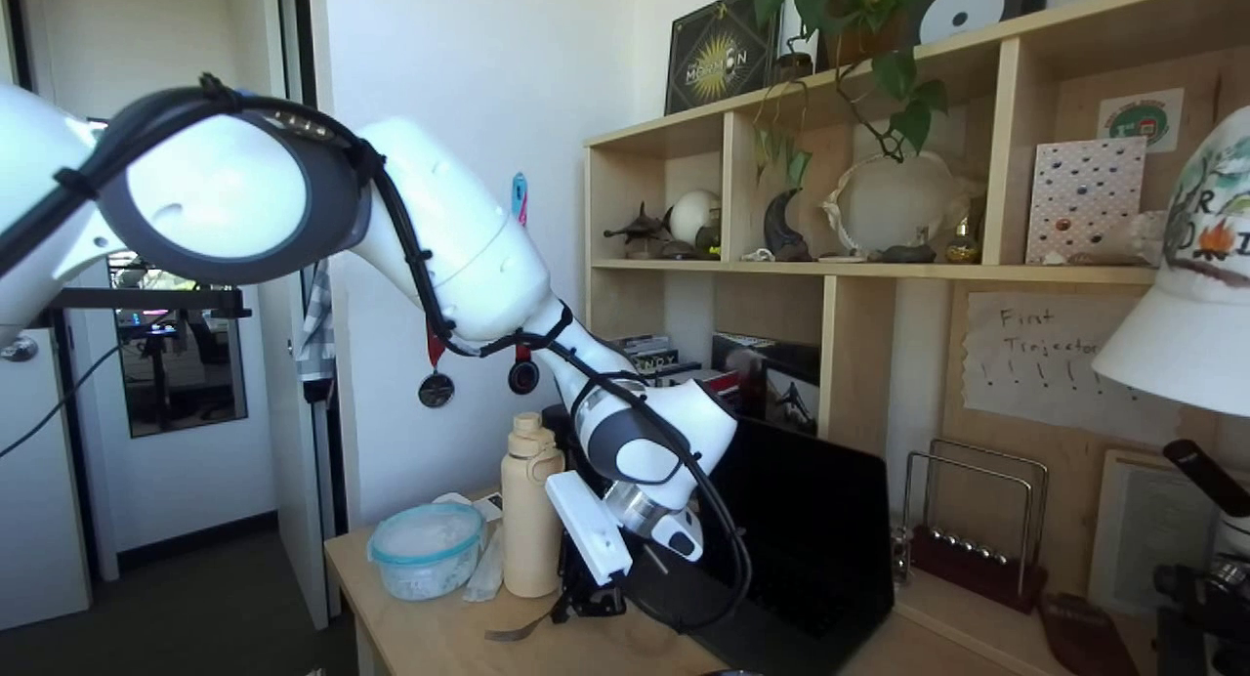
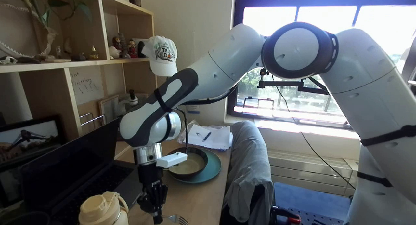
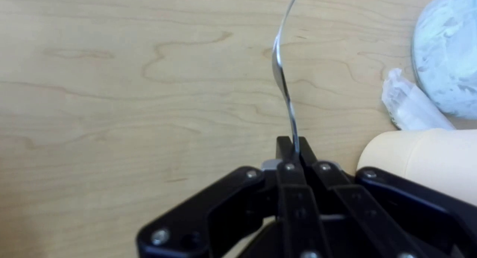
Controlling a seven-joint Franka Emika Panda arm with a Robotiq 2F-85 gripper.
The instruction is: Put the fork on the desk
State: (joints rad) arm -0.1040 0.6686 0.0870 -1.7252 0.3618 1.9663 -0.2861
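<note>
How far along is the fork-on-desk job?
Looks done: the fork is grasped and brought over the desk. In hand: the gripper is shut on it, its free end sticking out past the grip. Left: probably lower it if needed (contact with the wood isn't clear), then release and back off.

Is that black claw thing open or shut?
The claw is shut on the fork: the wrist view shows the fingertips pressed against both sides of the handle, and in an exterior view the tines stick out past them.
</note>
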